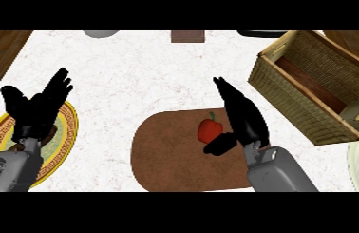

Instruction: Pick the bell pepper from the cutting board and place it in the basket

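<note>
1. Head view: the red bell pepper (210,129) lies on the brown cutting board (184,153), near the board's upper right part, so nothing is lifted yet.
2. The right hand (242,118) sits just right of the pepper, fingers straight, thumb seemingly touching it; contact is hard to confirm.
3. The wicker basket (294,92), up and right of the board, holds no pepper: grasp, carry and release remain.
4. The left hand (38,108) rests with fingers spread, well left of the board, over a yellow-rimmed plate (67,137).

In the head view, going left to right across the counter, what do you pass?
Left hand over a yellow-rimmed plate → cutting board → red bell pepper → right hand → wicker basket.
</note>
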`<state>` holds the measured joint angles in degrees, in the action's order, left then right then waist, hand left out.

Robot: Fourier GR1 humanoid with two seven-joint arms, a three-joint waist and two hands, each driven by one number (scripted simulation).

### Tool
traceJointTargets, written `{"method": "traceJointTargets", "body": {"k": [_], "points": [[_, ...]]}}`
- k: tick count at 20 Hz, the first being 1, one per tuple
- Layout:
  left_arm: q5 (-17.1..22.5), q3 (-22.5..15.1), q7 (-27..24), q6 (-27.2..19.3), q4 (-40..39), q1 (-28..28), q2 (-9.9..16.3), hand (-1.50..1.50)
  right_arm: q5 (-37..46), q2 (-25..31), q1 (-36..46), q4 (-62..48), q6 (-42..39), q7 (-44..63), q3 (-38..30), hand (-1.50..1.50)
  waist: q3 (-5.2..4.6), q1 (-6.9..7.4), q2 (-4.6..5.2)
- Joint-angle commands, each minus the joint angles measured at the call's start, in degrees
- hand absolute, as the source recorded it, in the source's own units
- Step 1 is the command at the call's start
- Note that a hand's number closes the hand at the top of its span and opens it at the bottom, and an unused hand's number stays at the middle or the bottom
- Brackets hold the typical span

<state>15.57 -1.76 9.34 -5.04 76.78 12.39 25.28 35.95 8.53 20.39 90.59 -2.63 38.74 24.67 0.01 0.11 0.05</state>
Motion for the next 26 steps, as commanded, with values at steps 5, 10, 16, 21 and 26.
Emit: {"method": "traceJointTargets", "body": {"k": [5, 10, 16, 21, 26], "points": [[-3.3, 1.7, 2.1, 0.9, 1.6, 0.7, -3.6, 0.00, 2.2, -0.7, -0.4, -4.1, -5.8, -3.3, -3.7, -1.50, -0.01, -0.06, -0.05], [-5.5, 4.1, -0.7, 3.2, -0.1, -1.1, -5.0, 0.00, 4.3, -3.3, -0.9, -5.2, -6.4, -5.7, -5.6, -1.50, -0.01, -0.03, -0.04], [-5.6, 6.0, 1.2, 5.4, 3.8, -4.6, -4.4, 0.00, 3.0, -4.8, -5.0, -1.2, -7.0, -8.5, -5.8, -1.50, -0.01, 0.00, -0.07], [-9.3, 5.5, -2.3, 4.6, -0.2, -2.0, -7.7, 0.00, 3.8, -4.8, -8.9, 3.7, -9.1, -9.6, -4.7, -1.50, -0.01, -0.24, -0.08], [-7.7, 9.2, 0.0, 8.0, 0.2, -1.4, -5.4, 0.00, 10.0, -7.0, -7.4, -1.0, -7.1, -8.1, -3.2, -1.50, -0.01, -0.10, -0.08]]}}
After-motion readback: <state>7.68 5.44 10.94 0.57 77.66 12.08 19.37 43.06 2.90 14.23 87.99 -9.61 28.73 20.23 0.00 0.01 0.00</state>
